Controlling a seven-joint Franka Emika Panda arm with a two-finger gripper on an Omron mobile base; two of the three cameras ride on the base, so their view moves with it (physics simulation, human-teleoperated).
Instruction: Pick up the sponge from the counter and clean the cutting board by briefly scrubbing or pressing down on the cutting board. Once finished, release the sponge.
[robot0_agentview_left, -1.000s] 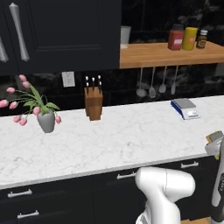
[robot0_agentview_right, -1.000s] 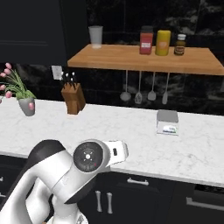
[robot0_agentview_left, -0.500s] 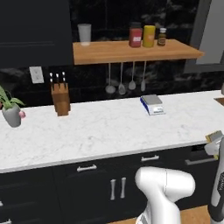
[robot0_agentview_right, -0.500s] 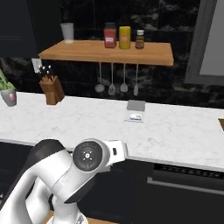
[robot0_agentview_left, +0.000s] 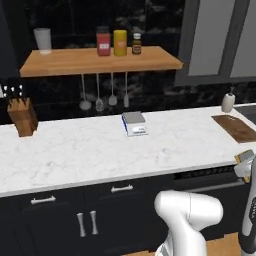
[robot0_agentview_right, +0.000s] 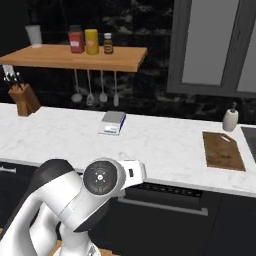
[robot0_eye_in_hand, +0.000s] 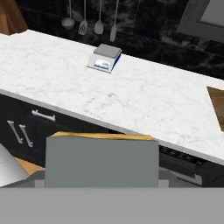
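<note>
On counter (robot0_agentview_right: 165, 145), cutting board (robot0_agentview_right: 223, 150) at right, kitchen scale (robot0_agentview_right: 113, 123) midway

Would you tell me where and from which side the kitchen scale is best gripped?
Probably grip the kitchen scale across two opposite side edges, coming straight down from above. It lies flat and low on the counter with bare marble all round, so its sides are free, while its flat top offers nothing to pinch.
</note>
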